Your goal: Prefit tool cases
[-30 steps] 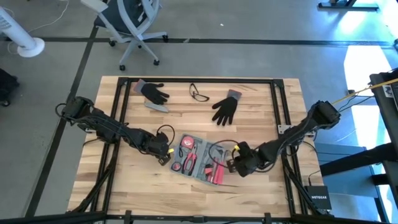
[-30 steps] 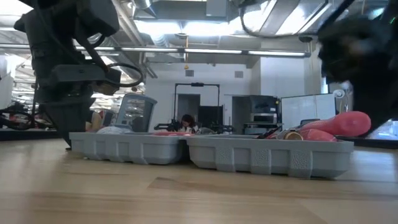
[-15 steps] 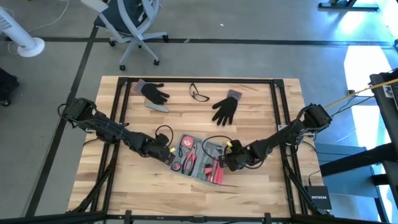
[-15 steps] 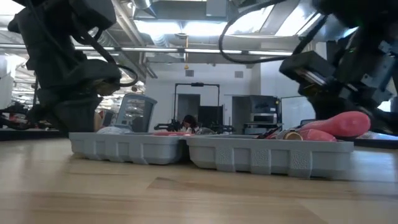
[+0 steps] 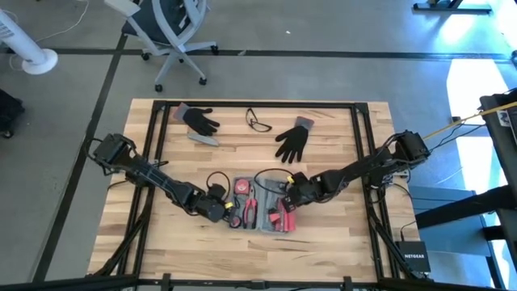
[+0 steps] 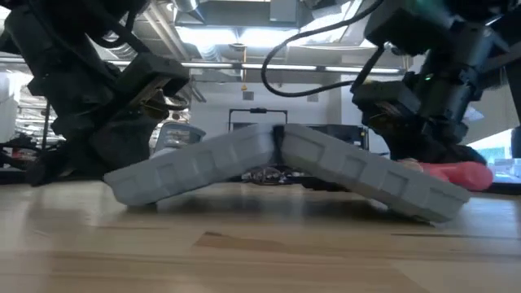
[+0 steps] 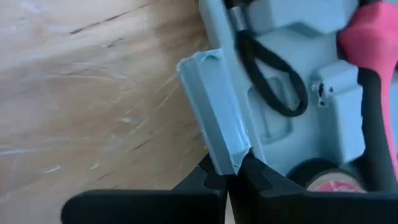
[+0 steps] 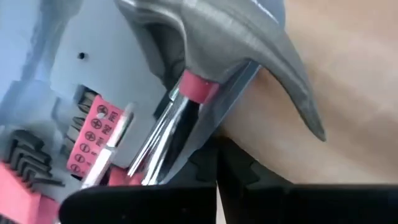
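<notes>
Grey concrete floor surrounds the wooden table [image 5: 161,234], with a swivel chair [image 5: 166,32] beyond its far edge and a white fan [image 5: 28,48] off at the far left corner.

Near the front middle of the table lies the tool case [image 5: 260,210], blue-grey and open. Seen from above it looks like a flat tray with pink-handled pliers [image 5: 248,212] and other pink-and-black tools in its recesses. From table height the case [image 6: 285,167] shows something else: its two halves rise to a peak at the hinge like a low tent, outer edges down on the wood, and a pink handle [image 6: 456,172] pokes out behind the right half.

The left arm stretches low from the table's left edge, its left gripper [image 5: 220,208] at the case's left edge. Its wrist camera shows the dark fingers [image 7: 205,180] squeezed together on the case's rim [image 7: 214,118], with a black loop of cord in a recess just past it. The right arm reaches in low from the right edge, and the right gripper [image 5: 289,194] sits at the case's right end, fingers pressed together on that rim; its wrist view shows a hammer head [image 8: 249,50] and a pink bit holder [image 8: 93,134] close by.

Farther back lie two black gloves [image 5: 292,141], safety glasses [image 5: 258,121] between them, and a small grey bar [image 5: 203,138] by the left glove.
</notes>
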Tool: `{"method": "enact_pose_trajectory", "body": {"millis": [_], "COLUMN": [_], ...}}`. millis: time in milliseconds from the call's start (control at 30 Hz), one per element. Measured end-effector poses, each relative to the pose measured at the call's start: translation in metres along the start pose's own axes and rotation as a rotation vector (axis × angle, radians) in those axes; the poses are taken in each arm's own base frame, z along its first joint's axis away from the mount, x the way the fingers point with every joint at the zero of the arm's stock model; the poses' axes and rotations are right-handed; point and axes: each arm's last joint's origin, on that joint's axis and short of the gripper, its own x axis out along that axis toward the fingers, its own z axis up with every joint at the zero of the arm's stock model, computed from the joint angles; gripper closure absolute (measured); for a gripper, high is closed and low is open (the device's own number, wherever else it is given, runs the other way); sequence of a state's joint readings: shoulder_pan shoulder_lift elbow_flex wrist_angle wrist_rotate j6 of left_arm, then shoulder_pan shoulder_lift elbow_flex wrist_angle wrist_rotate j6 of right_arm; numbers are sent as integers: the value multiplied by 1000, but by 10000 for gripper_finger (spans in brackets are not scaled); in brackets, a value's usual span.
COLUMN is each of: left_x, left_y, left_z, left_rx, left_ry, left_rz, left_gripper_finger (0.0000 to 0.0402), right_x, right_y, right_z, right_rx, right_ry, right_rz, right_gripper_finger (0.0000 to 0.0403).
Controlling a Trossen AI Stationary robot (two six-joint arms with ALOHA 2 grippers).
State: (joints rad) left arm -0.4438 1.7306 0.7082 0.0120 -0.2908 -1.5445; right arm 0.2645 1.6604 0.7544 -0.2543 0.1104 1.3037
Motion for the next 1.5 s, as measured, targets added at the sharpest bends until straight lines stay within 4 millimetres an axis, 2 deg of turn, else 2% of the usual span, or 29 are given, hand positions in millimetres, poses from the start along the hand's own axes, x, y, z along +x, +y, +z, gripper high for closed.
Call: {"method": "enact_pose_trajectory", "body": {"millis": [133, 367, 633, 767, 833, 933, 1000, 1067, 1200, 1300, 1400, 1500], "left_x": [1, -11, -17, -17, -18, -19, -21, -24, -31, -31, -31, -35], "left_y": [-5, 1, 2, 2, 4, 6, 7, 8, 15, 23, 35, 48], "left_z": [5, 5, 7, 7, 7, 8, 8, 10, 19, 27, 33, 35], "left_rx": [47, 128, 138, 198, 244, 322, 402, 480, 614, 751, 827, 833], "left_ry": [-5, 28, -13, -14, -11, 2, 18, 30, 57, 98, 173, 192], "left_rz": [2, 86, 100, 106, 122, 146, 155, 165, 207, 155, 90, 43], "left_gripper_finger": [401, 401, 401, 401, 401, 401, 401, 401, 401, 401, 401, 401], "right_x": [0, -16, -51, -75, -85, -90, -89, -89, -97, -115, -122, -116], "right_y": [-5, -15, -30, -28, -19, 1, 21, 45, 85, 105, 114, 124], "right_z": [11, 10, 8, 6, 2, -10, -17, -20, -12, -2, 2, 4], "right_rx": [-41, -95, -128, -113, -81, 0, 61, 54, -47, -98, -7, 77], "right_ry": [34, 79, 124, 122, 109, 103, 84, 52, 31, 10, -31, -23], "right_rz": [-12, -82, -168, -63, 53, 227, 301, 306, 104, -127, -337, -352], "right_gripper_finger": [403, 403, 403, 403, 403, 403, 403, 403, 403, 400, 385, 350]}}
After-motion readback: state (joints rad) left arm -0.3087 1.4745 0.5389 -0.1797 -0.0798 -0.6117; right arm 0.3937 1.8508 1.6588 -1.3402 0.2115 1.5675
